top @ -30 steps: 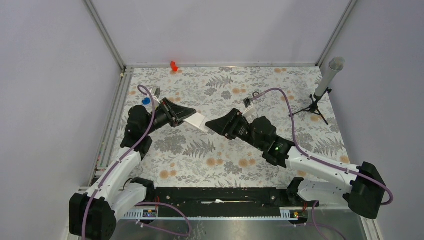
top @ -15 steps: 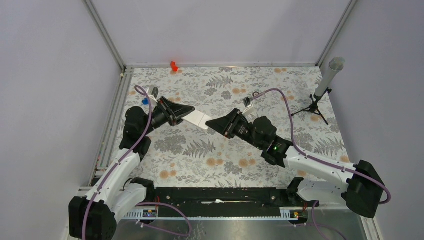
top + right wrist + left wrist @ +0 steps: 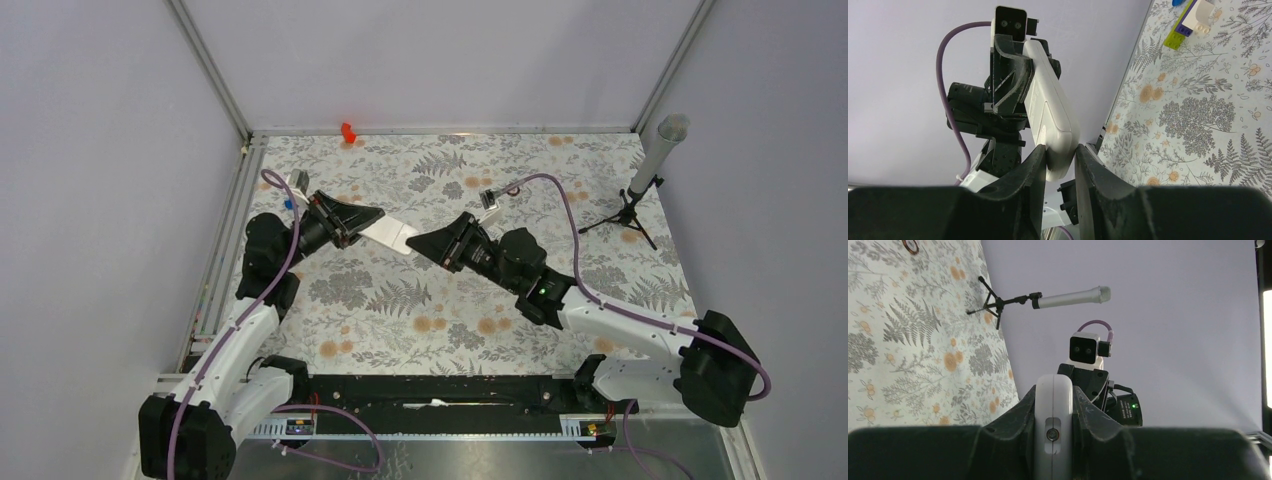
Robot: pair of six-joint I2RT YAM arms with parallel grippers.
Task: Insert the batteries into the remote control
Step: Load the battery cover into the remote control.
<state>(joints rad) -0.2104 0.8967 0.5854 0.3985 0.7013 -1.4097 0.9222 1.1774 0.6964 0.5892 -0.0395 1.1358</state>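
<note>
White plastic stood out in the middle of the scene: the remote control (image 3: 393,234) was held off the table (image 3: 460,310) between the 2 arms, slanting from far left to near right in the top view. The left fingers (image 3: 360,215) were clamped on its left end and the right fingers (image 3: 440,246) on its right end, so the 2 black finger pairs nearly met tip to tip around the slim body.

From the left wrist, the remote control (image 3: 1053,405) ran straight away from the camera. The left fingers (image 3: 1008,440) pressed against both of its long sides, and a small dark round window showed on the end nearest the lens. Beyond it sat the right arm's wrist camera, with a green light lit lower on that arm.

From the right wrist, the remote control (image 3: 1048,112) showed a plain white face with a thin seam. Its near end was pinched between the right fingers (image 3: 1030,180), and its far end was gripped by the left arm's black fingers.

The floral cover of the table lay bare beneath the held remote. A bright red piece (image 3: 347,132) sat at the far edge. A grey cylinder on a small black tripod (image 3: 648,172) stood at the far right. A small dark ring (image 3: 910,246) lay on the cover, and green, purple and white bricks (image 3: 1190,20) lay close to the left rail.
</note>
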